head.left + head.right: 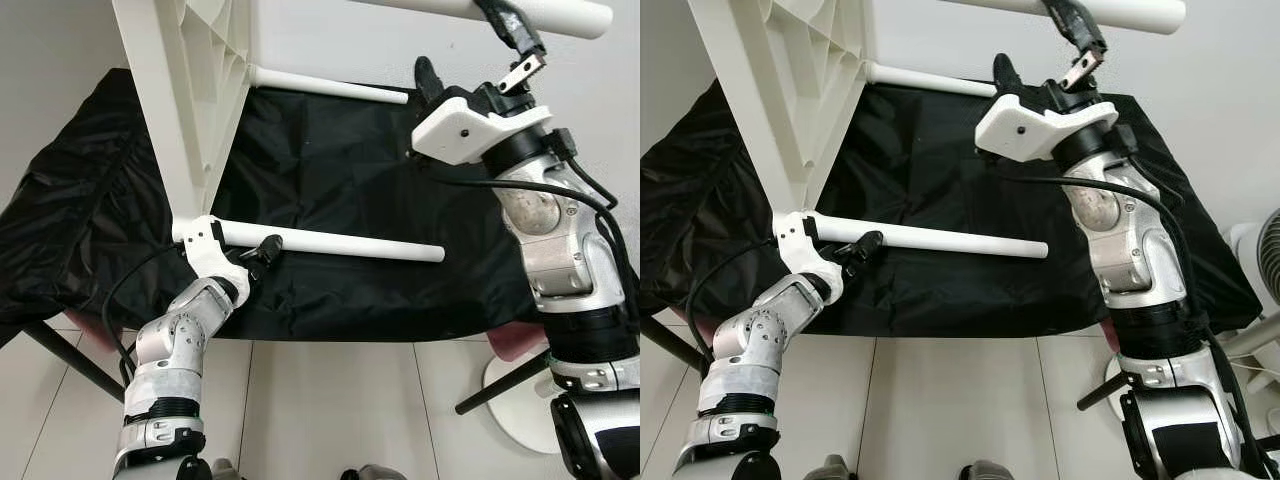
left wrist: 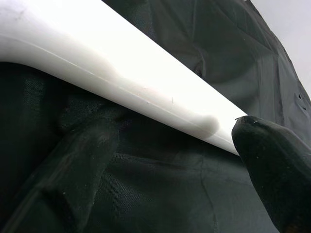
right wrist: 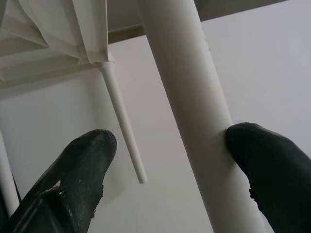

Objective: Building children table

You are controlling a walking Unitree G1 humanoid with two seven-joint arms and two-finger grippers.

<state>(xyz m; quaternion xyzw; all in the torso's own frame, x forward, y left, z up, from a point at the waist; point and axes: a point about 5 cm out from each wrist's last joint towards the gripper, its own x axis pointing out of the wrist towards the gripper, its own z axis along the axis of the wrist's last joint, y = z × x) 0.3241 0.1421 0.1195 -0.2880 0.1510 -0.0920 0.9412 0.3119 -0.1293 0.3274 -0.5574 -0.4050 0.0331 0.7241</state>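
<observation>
On the black cloth (image 1: 330, 180), seen from the head camera, the white tabletop (image 1: 190, 100) stands on its edge with its legs sticking out sideways. The left gripper (image 1: 262, 250) sits at the lower leg (image 1: 330, 242) near its socket; the right gripper (image 1: 510, 50) reaches up to the upper leg (image 1: 530, 12). If either grip slips, the tabletop could tip or a leg could twist in its socket.

From the left wrist, the fingers are spread, one fingertip (image 2: 272, 155) touching the lower leg's underside, the other apart from it.

From the right wrist, the fingers straddle the upper leg, spread: one pad (image 3: 265, 160) touches it, the other stands clear.
</observation>
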